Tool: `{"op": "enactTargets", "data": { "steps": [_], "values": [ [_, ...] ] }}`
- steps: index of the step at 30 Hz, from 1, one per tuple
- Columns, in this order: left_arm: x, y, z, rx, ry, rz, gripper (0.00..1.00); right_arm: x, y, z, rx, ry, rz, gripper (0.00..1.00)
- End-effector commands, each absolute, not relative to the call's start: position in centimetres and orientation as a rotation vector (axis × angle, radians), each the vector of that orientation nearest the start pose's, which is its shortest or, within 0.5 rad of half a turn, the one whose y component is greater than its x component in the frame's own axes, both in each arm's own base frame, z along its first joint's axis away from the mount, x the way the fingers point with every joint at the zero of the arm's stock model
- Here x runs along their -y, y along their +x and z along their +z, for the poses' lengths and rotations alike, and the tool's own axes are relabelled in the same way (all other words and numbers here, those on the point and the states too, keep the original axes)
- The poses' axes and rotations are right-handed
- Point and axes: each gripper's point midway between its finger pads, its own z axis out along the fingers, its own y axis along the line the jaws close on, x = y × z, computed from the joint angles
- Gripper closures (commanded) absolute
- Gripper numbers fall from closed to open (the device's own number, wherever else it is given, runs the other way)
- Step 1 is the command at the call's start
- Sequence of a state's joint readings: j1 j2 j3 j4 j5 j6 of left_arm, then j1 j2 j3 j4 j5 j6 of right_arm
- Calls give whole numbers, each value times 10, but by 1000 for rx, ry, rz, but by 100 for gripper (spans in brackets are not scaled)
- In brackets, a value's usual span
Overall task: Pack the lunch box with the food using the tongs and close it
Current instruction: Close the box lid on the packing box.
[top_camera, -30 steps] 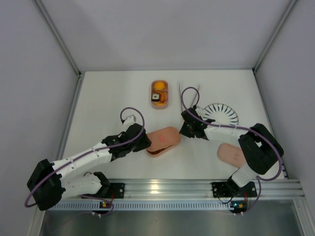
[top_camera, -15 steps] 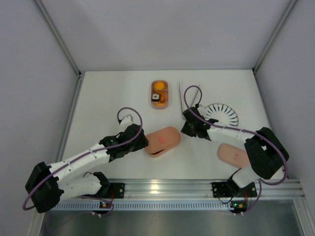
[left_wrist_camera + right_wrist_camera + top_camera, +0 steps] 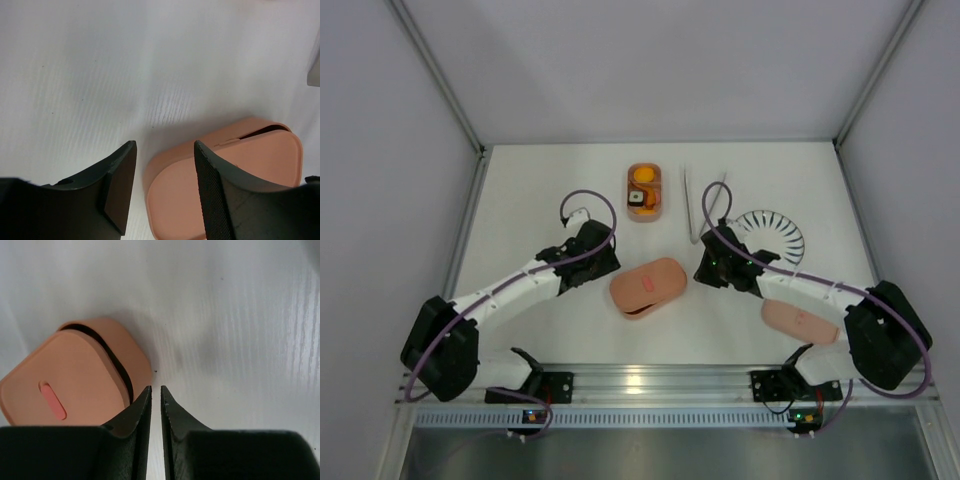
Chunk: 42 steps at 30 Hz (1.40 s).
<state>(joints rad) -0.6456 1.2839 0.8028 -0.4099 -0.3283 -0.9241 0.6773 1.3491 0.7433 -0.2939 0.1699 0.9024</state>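
Near the middle of the table (image 3: 540,190), the left fingers (image 3: 117,180) stand half open and empty beside the left end of the lidded pink lunch box (image 3: 647,286). The right fingers (image 3: 140,415), nearly pinched together, hold nothing just off its right end. Farther back lie the tongs (image 3: 688,200).

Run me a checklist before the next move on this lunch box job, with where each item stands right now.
1. Lid flush on the middle lunch box: not ok, a dark gap shows along one end.
2. Left tool free: ok, jaws apart, holding nothing, box just ahead.
3. Right tool free: ok, nearly shut on nothing, beside the box.
4. Tongs out of the way: ok, lying on the table beyond the right tool.
5. Far tray covered: not ok, food showing.
6. Pink piece at near right is a lid: cannot tell.
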Motion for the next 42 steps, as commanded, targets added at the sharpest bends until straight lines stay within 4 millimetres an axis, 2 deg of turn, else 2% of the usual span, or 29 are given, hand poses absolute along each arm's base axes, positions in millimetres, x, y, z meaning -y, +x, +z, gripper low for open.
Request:
{"op": "enactTargets", "data": {
  "steps": [1, 9, 15, 22, 42],
  "values": [
    [195, 298, 104, -2344, -434, -369, 46, -221, 235, 68, -2549, 202, 475, 89],
    [201, 303, 88, -2367, -450, -362, 47, -232, 216, 74, -2554, 133, 513, 89],
    [205, 301, 83, -2378, -451, -386, 47, -247, 213, 74, -2568, 95, 558, 89],
    [207, 300, 79, -2390, -447, -397, 47, -259, 216, 74, -2571, 75, 579, 89],
    [217, 290, 74, -2411, -418, -432, 48, -270, 230, 85, -2544, 97, 587, 87]
  ]
}}
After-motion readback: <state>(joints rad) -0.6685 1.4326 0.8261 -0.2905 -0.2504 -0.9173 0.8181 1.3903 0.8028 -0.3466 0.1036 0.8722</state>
